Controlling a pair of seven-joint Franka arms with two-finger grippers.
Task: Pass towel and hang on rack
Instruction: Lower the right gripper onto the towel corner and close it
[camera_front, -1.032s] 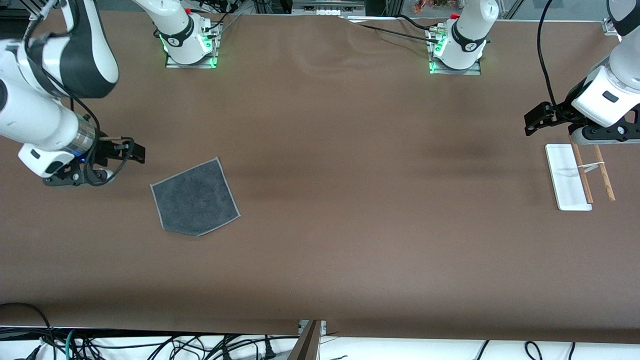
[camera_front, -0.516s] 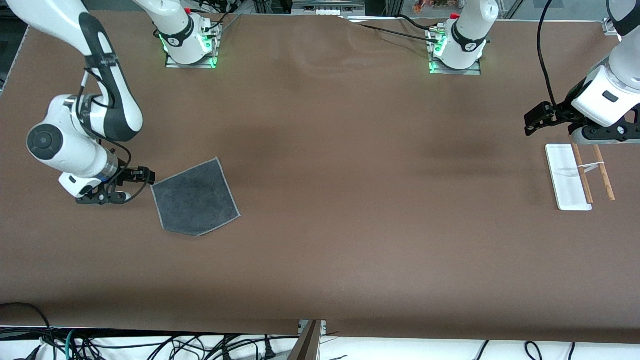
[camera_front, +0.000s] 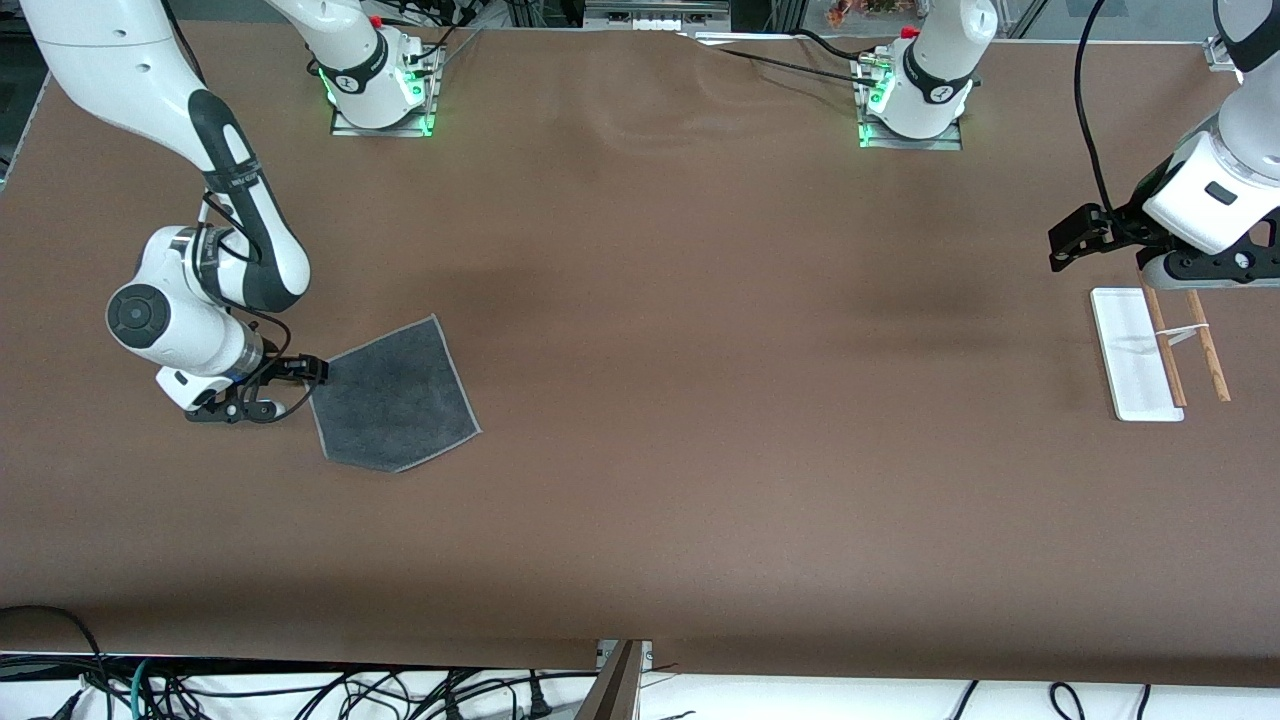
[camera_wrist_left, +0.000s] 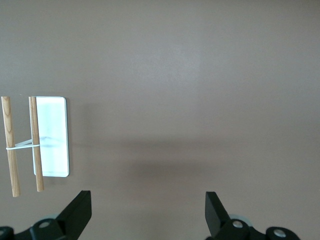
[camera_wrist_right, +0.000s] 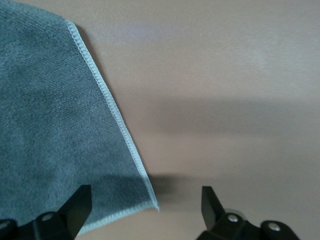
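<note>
in the front view, the right gripper (camera_front: 305, 375) has come down and moved toward the towel (camera_front: 393, 396) compared with 1 second ago, when it was higher and well apart from the cloth, toward the right arm's end of the table. half a second ago it was already near the corner; now its tips are just at the corner of the towel that points to the right arm's end. the towel itself has not moved: it lies flat on the table (camera_front: 660, 450), dark grey side up, with the pale edge all around. the rack (camera_front: 1160, 350) is well apart from it, at the left arm's end of the table, and it is also unchanged. the left gripper (camera_front: 1062, 240) hangs in the same place as before, over the table beside the rack, and this arm waits.

in the left wrist view, the left gripper (camera_wrist_left: 147, 212) has its 2 fingers spread wide with nothing between them. the rack (camera_wrist_left: 50, 137) shows with its white base and 2 brown rods.

in the right wrist view, the right gripper (camera_wrist_right: 145, 210) is wide open and holds nothing. the corner of the towel (camera_wrist_right: 55, 130) lies between the 2 fingers, close to 1 of them.

i judge that the approach is almost finished and the first grasp is not yet done, so the pass and the hanging remain.
</note>
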